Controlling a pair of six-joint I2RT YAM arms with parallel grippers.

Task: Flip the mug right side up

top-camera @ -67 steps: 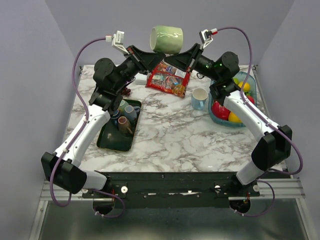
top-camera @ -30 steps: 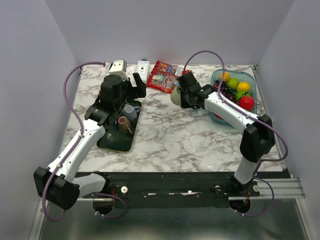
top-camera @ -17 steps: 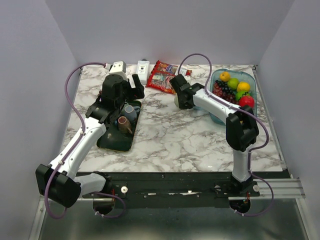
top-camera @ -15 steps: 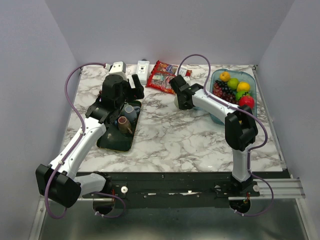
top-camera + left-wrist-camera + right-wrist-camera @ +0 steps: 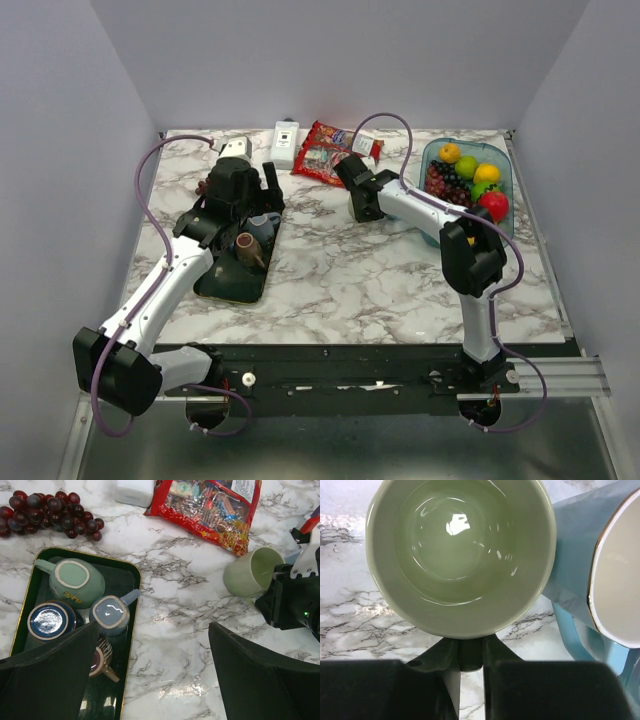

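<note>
Green mug [image 5: 247, 572] now down from mid-air, sitting near middle of counter's far edge, beside snack bag [image 5: 210, 505], mouth tilting toward right hand [image 5: 470, 656]. Right hand pinching it, seemingly by handle. Left hand [image 5: 152, 630] spread wide, backing away. Likely needing final uprighting.

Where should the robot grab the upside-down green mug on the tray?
Probably by its handle, coming straight down from above. The sea-green mug sits bottom-up, its handle pokes out toward a corner of the tray, and a dark blue cup and a grey-blue mug crowd its near side.
</note>
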